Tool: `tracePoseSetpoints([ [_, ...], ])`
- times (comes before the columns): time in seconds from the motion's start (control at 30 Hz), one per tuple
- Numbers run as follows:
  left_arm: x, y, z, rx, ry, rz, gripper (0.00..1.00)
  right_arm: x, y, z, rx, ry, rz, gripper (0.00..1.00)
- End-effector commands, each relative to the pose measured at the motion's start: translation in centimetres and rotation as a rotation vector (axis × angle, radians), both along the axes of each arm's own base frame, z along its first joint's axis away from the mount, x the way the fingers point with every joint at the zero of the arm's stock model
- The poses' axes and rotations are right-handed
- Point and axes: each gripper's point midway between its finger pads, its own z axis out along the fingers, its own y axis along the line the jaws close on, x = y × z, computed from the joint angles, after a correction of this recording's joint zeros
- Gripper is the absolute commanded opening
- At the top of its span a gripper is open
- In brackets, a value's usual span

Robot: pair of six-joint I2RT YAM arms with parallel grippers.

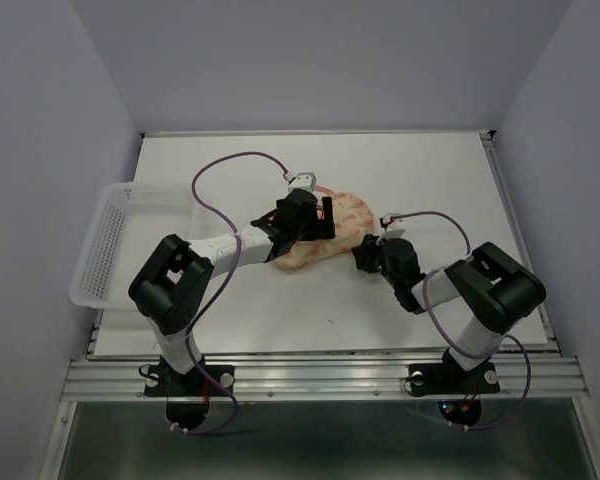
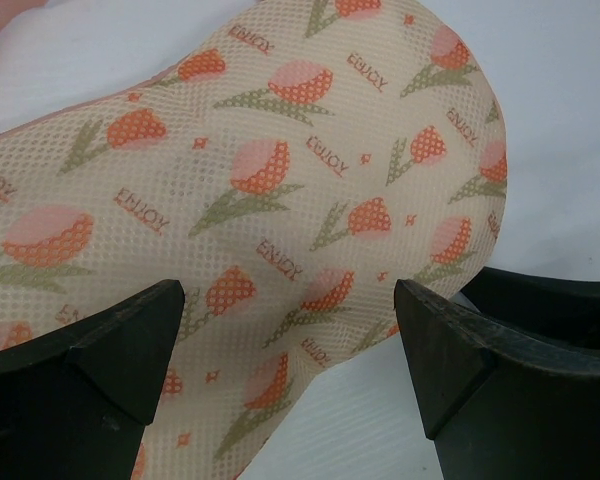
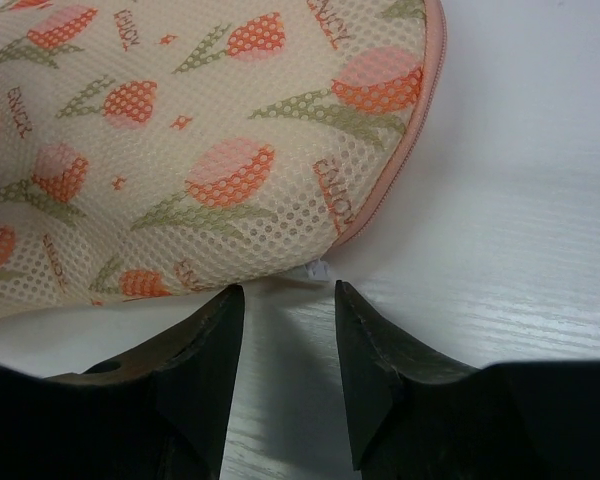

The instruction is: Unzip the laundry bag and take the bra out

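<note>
The laundry bag (image 1: 342, 226) is a peach mesh case with an orange tulip print, lying shut on the white table (image 1: 430, 170). My left gripper (image 1: 313, 222) hovers over its left part, open wide. In the left wrist view the bag (image 2: 280, 170) fills much of the frame and reaches in between the two fingers (image 2: 130, 345). My right gripper (image 3: 288, 300) is open at the bag's near right edge, with only bare table between its fingers. A small white tab (image 3: 318, 270) sticks out from under the pink zipper rim (image 3: 405, 160) just ahead of its fingertips. The bra is hidden.
A white plastic mesh basket (image 1: 115, 245) hangs over the table's left edge. Pale walls close in the table on the left, back and right. A metal rail (image 1: 320, 375) runs along the near edge by the arm bases.
</note>
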Motion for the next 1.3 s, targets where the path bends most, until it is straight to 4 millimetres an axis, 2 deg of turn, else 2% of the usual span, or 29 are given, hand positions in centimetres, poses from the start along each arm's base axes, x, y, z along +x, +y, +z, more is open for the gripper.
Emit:
tracePoseSetpoints([
  [0.0, 0.2, 0.6, 2.0, -0.008, -0.051, 0.014, 0.99, 1.2, -0.1, 1.0, 0.002, -0.052, -0.017, 0.45],
  [0.13, 0.0, 0.7, 2.1, -0.007, -0.051, 0.012, 0.99, 1.6, -0.8, 1.0, -0.01, -0.057, -0.049, 0.44],
  [0.3, -0.6, 1.4, 1.5, 0.01, -0.039, 0.018, 0.99, 1.6, -0.6, 1.3, -0.008, -0.065, -0.037, 0.44],
  [0.4, -1.0, 2.9, 0.4, 0.065, -0.023, 0.052, 0.99, 0.9, -0.5, 1.5, 0.009, -0.057, -0.023, 0.44],
  [0.43, -1.1, 3.4, 0.3, 0.079, -0.025, 0.064, 0.99, 0.8, -0.3, 2.2, 0.035, -0.064, -0.015, 0.45],
  [0.5, -1.2, 5.2, -0.5, 0.144, -0.021, 0.123, 0.99, -0.1, -0.2, 2.1, 0.048, -0.04, 0.001, 0.47],
  [0.53, -1.0, 6.1, -0.5, 0.171, -0.032, 0.157, 0.99, -0.4, -0.1, 2.9, 0.069, -0.044, 0.009, 0.48],
  [0.67, -0.2, 8.4, -0.9, 0.227, -0.037, 0.217, 0.99, -1.7, -0.2, 3.6, 0.089, -0.044, 0.037, 0.56],
  [0.83, 3.0, 11.4, -0.7, 0.283, -0.06, 0.305, 0.99, -2.0, -0.4, 4.1, 0.09, -0.048, 0.038, 0.59],
  [0.87, 4.0, 11.3, -0.1, 0.274, -0.072, 0.312, 0.99, -2.0, -0.3, 4.3, 0.096, -0.05, 0.041, 0.59],
  [0.9, 4.2, 11.7, -0.6, 0.282, -0.063, 0.314, 0.99, -2.1, -0.2, 4.4, 0.101, -0.05, 0.045, 0.59],
  [0.93, 5.3, 12.0, -0.4, 0.276, -0.064, 0.325, 0.99, -2.2, 0.0, 4.6, 0.111, -0.051, 0.052, 0.6],
  [1.0, 6.9, 11.8, 0.6, 0.261, -0.091, 0.328, 0.99, -2.2, 0.0, 5.0, 0.117, -0.057, 0.053, 0.61],
  [1.03, 7.4, 11.8, -0.1, 0.268, -0.081, 0.323, 0.99, -2.1, -0.1, 5.0, 0.111, -0.06, 0.052, 0.61],
  [1.1, 8.9, 11.9, 0.3, 0.268, -0.106, 0.315, 0.99, -2.0, -0.1, 5.2, 0.105, -0.064, 0.049, 0.61],
  [1.17, 10.6, 11.3, 1.5, 0.249, -0.133, 0.308, 0.99, -1.8, 0.0, 5.2, 0.092, -0.068, 0.055, 0.61],
  [1.2, 11.4, 11.0, 2.8, 0.237, -0.157, 0.306, 0.99, -1.8, 0.1, 5.1, 0.092, -0.064, 0.059, 0.62],
  [1.27, 11.4, 10.0, 4.5, 0.204, -0.179, 0.284, 0.99, -2.0, 0.8, 4.8, 0.092, -0.057, 0.107, 0.61],
])
